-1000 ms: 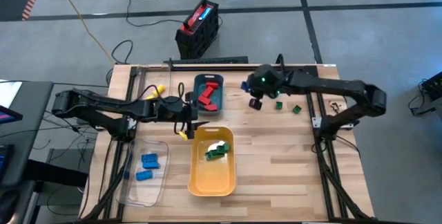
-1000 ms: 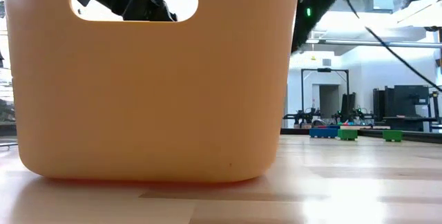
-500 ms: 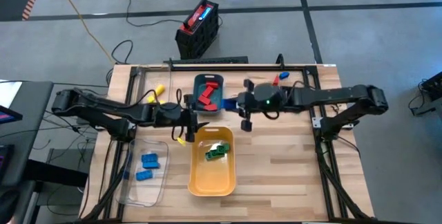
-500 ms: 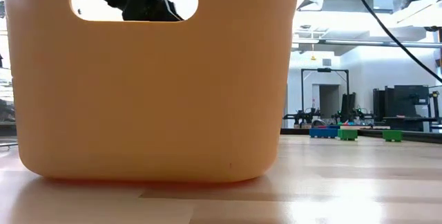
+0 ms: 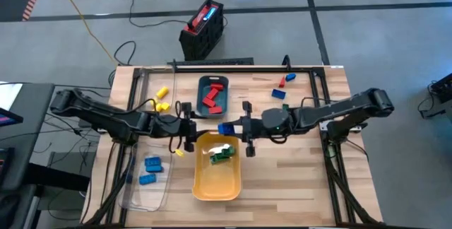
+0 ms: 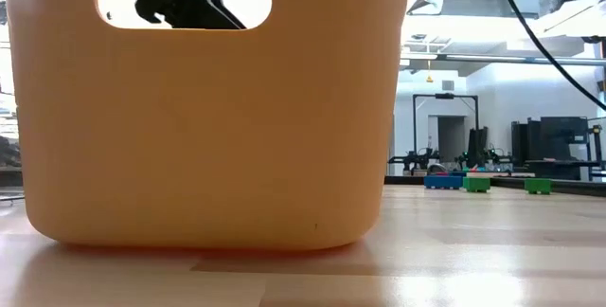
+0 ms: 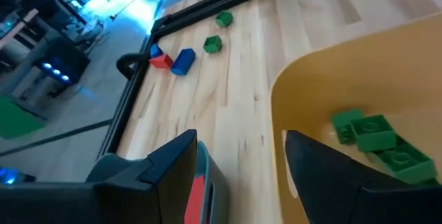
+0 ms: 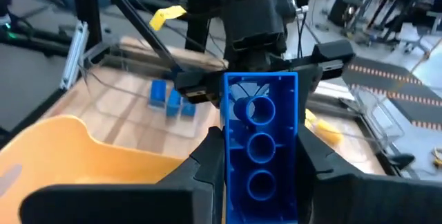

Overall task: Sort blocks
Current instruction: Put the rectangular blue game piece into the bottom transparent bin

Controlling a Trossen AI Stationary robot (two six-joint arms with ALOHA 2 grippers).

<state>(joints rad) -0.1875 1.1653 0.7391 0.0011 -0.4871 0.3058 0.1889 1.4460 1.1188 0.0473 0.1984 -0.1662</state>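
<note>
Blue block [image 8: 259, 137] clamped in right pincer [image 5: 227, 128] at far rim of yellow tray [image 5: 203, 186], left pincer [image 7: 238, 175] spread wide, empty, beside tray's left far corner, green blocks [image 5: 222, 153] lying inside tray.

We're seeing a long blue block [image 8: 260, 141] standing upright, studs-hollow side facing the right wrist camera; green blocks [image 5: 222, 154] lying in the yellow tray [image 5: 212, 184]; blue blocks [image 5: 151, 170] lying in the clear tray [image 5: 135, 195].

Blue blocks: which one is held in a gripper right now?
The blue block clamped in the right gripper, above the table beside the yellow tray. Three others lie in the clear tray.
</note>
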